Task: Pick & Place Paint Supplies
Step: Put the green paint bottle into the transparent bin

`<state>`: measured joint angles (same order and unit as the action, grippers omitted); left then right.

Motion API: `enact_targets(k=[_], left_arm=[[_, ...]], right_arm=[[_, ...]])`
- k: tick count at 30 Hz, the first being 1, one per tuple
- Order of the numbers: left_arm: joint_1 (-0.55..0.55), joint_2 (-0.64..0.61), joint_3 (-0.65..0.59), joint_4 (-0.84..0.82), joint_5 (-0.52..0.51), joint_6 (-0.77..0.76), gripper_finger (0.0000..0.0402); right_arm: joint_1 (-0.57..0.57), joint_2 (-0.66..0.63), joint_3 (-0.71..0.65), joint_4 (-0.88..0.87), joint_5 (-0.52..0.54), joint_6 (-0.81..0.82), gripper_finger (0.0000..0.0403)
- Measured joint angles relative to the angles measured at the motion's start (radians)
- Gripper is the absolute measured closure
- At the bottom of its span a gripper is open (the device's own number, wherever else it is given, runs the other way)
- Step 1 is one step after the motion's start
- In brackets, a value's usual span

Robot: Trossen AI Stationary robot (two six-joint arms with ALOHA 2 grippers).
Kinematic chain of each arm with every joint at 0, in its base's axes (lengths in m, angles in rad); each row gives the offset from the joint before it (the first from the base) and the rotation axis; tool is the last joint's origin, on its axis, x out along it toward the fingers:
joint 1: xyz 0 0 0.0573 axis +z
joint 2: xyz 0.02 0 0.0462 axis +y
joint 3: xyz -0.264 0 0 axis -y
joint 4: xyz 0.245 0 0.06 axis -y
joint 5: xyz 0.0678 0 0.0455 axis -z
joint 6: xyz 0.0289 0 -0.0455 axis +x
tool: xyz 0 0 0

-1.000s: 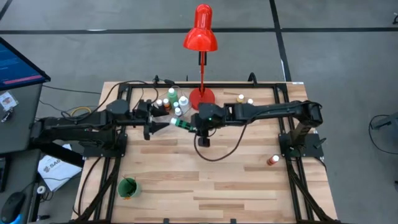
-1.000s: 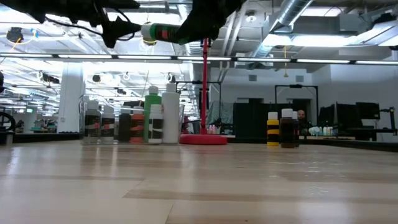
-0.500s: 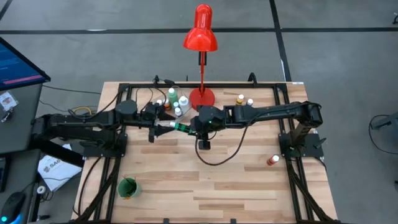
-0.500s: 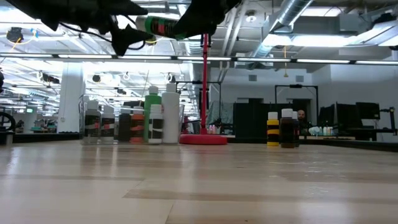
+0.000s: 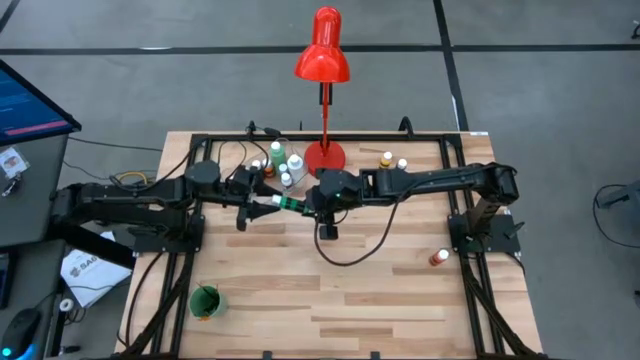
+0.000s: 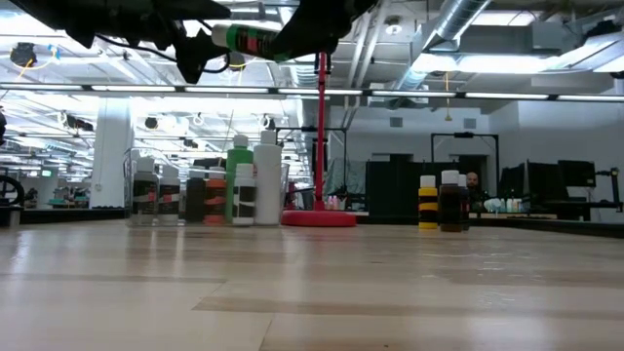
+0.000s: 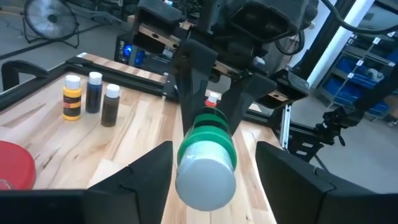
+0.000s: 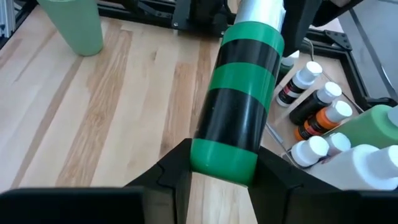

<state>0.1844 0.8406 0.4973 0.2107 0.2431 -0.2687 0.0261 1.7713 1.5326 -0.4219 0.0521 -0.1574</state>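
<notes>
1. You are looking at a wooden table [image 5: 330,290] with both arms reaching in over its middle, meeting just in front of the red desk lamp [image 5: 322,60], whose round base is sitting near the far edge.
2. Your right gripper [image 8: 214,163] is pinching the base end of a green-and-black paint bottle [image 5: 290,204], holding it level above the table, cap end pointing toward the left arm. The low view is showing the bottle well clear of the wood.
3. Your left gripper [image 7: 214,158] is sitting around the bottle's white cap, one finger on each side. The left wrist view is showing a gap between each finger and the cap, so the fingers are spread and not gripping.
4. A green cup [image 5: 205,300] is standing alone near the table's front left corner.
5. A cluster of small bottles [image 5: 277,163], mostly white-capped, with green, white and orange among them, is standing just left of the lamp base, behind the left gripper.
6. Three small bottles [image 7: 92,101], yellow, dark and brown, are standing together to the right of the lamp base near the far edge.
7. One small red bottle [image 5: 437,258] is standing apart near the right edge, beside the right arm's mount.
</notes>
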Motion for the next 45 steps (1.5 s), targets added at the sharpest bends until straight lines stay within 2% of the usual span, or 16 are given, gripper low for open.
enact_targets(k=[5, 14, 22, 30, 34, 45], left_arm=[[0.000, 0.015, -0.001, -0.008, 0.016, 0.000, 0.0202], [0.001, 0.045, 0.000, -0.001, 0.018, 0.001, 0.0279], [0.001, 0.045, 0.000, 0.000, 0.020, 0.001, 0.0282], [0.000, 0.043, 0.000, -0.002, -0.013, -0.001, 0.0289], [-0.001, 0.043, 0.000, 0.002, -0.065, -0.004, 0.0289], [0.042, 0.025, 0.002, -0.004, -0.164, -0.007, 0.0289]], right_arm=[[0.000, 0.000, 0.000, 0.013, 0.000, -0.001, 0.0284], [0.000, 0.000, 0.001, -0.002, 0.000, -0.004, 0.0284], [0.000, 0.000, 0.001, -0.002, -0.001, -0.007, 0.0272], [-0.003, 0.000, 0.001, -0.023, 0.000, -0.003, 0.0179], [-0.009, -0.029, 0.002, -0.076, 0.000, 0.014, 0.0143], [-0.055, -0.162, 0.003, -0.337, 0.000, 0.096, 0.0133]])
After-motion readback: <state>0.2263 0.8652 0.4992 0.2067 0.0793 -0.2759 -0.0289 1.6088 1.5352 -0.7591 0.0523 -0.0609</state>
